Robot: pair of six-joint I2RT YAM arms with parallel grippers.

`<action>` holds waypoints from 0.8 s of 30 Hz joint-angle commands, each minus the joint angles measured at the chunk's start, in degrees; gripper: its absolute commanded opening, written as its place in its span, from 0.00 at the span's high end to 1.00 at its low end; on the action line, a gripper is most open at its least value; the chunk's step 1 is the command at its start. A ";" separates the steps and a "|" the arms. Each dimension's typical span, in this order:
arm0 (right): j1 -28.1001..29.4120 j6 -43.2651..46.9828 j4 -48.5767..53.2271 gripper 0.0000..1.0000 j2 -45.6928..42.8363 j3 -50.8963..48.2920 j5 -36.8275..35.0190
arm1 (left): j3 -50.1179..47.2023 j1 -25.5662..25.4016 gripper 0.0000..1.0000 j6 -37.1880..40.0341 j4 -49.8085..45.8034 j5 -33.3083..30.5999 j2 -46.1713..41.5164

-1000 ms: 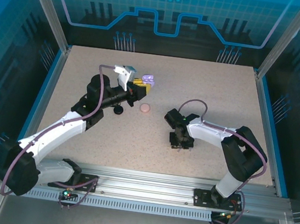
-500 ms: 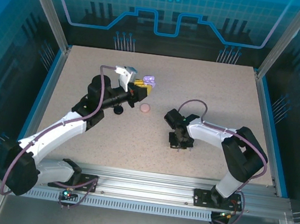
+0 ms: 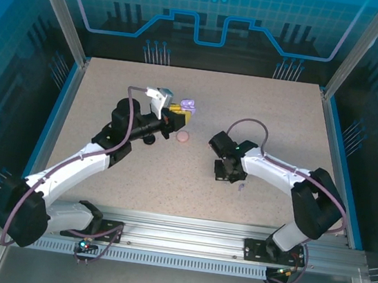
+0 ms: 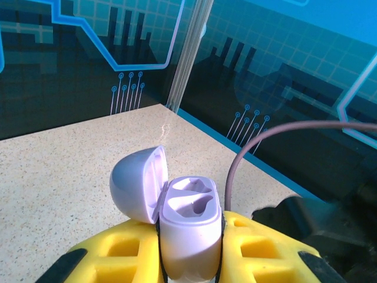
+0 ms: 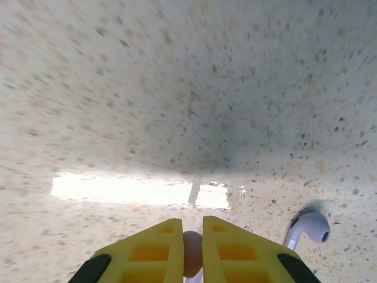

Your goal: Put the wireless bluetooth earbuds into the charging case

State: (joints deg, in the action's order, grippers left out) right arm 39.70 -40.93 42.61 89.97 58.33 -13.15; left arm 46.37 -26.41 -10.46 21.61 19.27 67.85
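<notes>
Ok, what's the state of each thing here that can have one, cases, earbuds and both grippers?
Lilac round charging case: lid open, both wells empty, held upright.
Left gripper: shut on that lilac case.
Right gripper: shut on a small lilac earbud.
Other lilac stemmed earbud: lying loose on the table, ungripped.
Pink round case: on the table, looks closed.

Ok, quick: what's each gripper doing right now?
Left gripper: closed on the lilac charging case, lid open.
Right gripper: closed on a lilac earbud.
</notes>
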 commanded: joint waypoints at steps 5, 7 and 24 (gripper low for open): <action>-1.61 2.27 2.70 0.89 -6.98 7.90 -0.01 | -3.84 -0.32 1.00 1.40 9.11 -0.28 -0.33; -2.14 3.18 2.92 0.89 -8.29 10.74 0.60 | -4.79 -0.39 1.00 1.96 11.39 -0.01 -0.07; -3.03 15.95 -6.36 0.88 -10.02 34.43 2.43 | -6.24 -0.63 1.00 9.07 22.49 5.10 4.96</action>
State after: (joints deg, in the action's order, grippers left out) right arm 36.95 -29.12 40.45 81.38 91.00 -11.55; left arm 39.16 -26.44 -3.44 40.47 21.69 71.75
